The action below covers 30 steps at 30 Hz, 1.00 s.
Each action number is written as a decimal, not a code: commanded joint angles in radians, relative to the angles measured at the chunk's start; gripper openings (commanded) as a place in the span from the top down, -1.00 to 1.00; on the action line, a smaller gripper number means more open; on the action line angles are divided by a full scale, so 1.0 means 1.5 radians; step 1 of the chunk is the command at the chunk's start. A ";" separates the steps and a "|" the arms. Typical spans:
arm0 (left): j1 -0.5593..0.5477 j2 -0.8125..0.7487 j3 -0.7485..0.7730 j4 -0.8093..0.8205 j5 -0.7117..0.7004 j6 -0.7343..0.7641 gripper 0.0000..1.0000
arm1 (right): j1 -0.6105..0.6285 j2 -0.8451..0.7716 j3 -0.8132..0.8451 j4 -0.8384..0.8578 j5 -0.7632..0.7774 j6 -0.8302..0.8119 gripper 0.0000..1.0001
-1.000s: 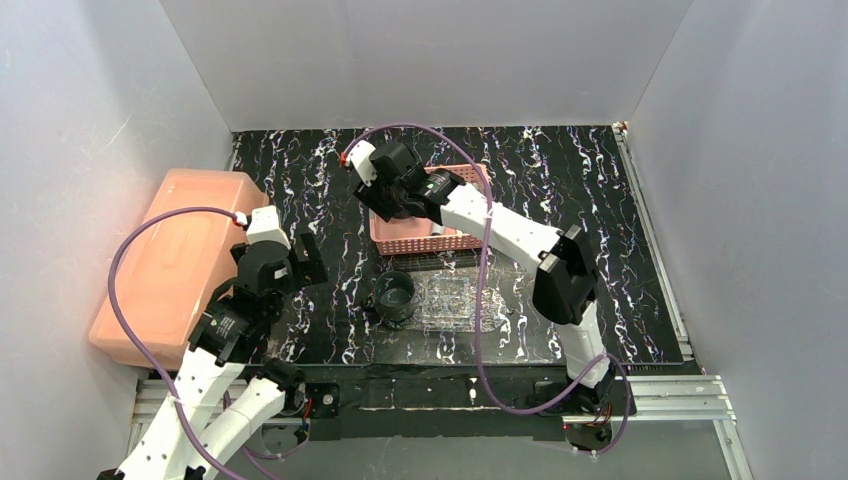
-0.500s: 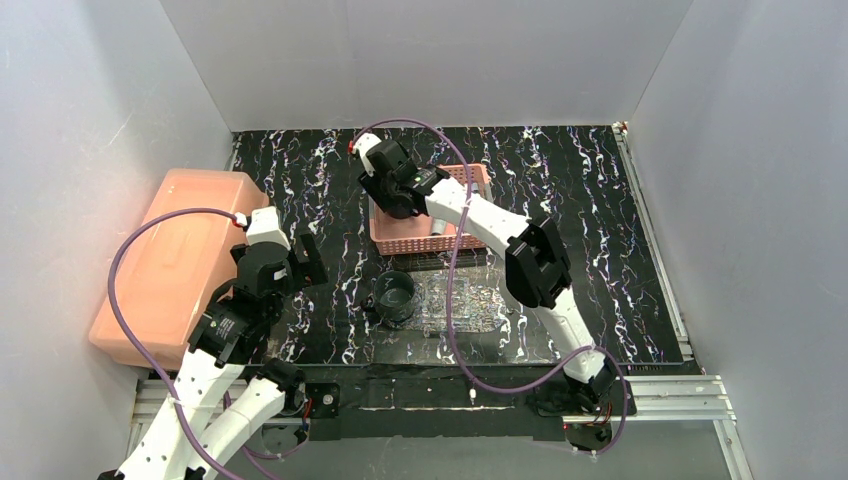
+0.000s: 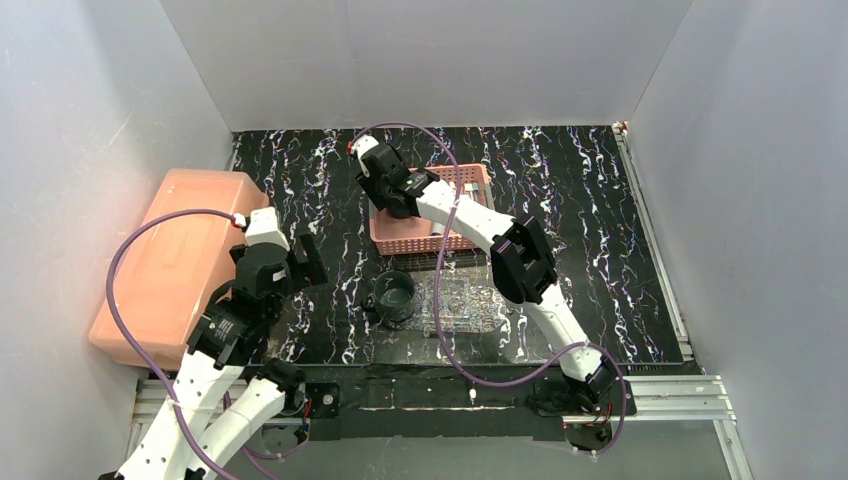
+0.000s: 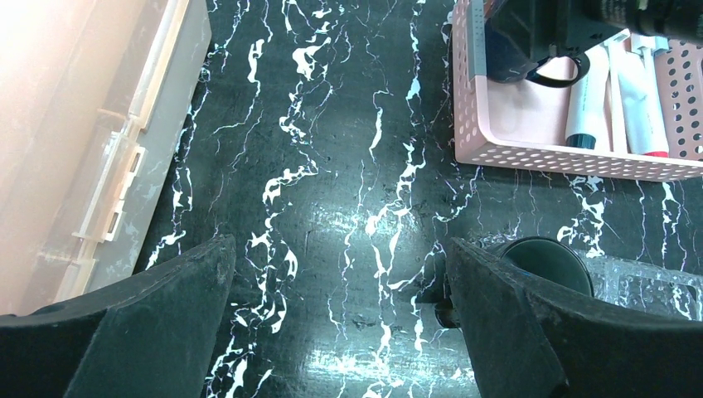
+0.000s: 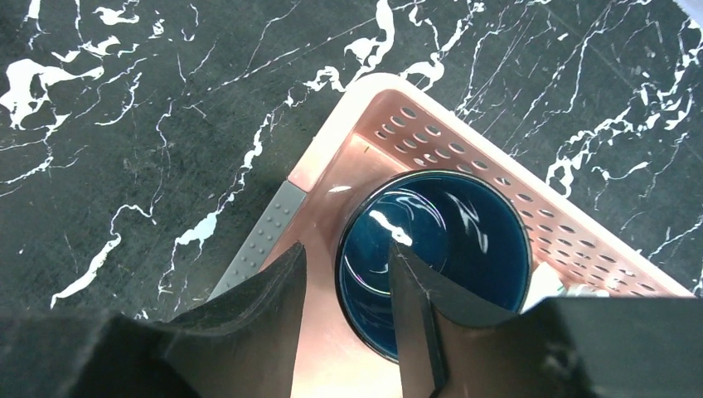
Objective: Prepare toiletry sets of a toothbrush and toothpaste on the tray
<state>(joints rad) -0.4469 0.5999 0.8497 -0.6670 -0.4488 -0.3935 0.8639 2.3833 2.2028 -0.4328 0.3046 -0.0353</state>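
Observation:
My right gripper reaches into the far-left corner of the pink basket. Its jaws are open and straddle the rim of a dark blue cup, one finger inside and one outside, with a gap left at the wall. White toothpaste tubes lie in the basket's right part; I cannot pick out the toothbrush for sure. The clear glittery tray lies in front of the basket, with a second dark cup at its left end. My left gripper hangs wide open over bare table left of that cup.
A big salmon plastic box fills the left edge of the table, close beside my left arm. White walls close the table in at the back and on both sides. My right arm stretches over the tray.
My right arm has stretched farther over the basket's far-left corner, and its jaws have narrowed around the blue cup's rim. My left arm has stayed still.

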 commanded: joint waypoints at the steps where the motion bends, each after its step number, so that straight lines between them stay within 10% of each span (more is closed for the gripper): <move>1: 0.002 -0.009 -0.004 0.002 -0.006 0.001 -0.97 | -0.005 0.024 0.036 0.043 0.012 0.019 0.03; 11: -0.002 -0.017 -0.006 0.000 -0.008 0.001 -0.97 | -0.006 0.058 0.053 0.056 0.031 0.042 0.23; 19: -0.004 -0.016 -0.005 0.000 -0.006 0.001 -0.97 | -0.008 0.053 0.045 0.055 0.035 0.031 0.96; 30: -0.005 -0.006 -0.004 0.001 -0.009 0.000 -0.97 | -0.009 -0.022 0.000 0.079 0.036 0.004 0.97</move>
<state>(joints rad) -0.4492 0.5823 0.8497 -0.6670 -0.4488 -0.3935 0.8528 2.4580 2.2227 -0.3862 0.3382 0.0063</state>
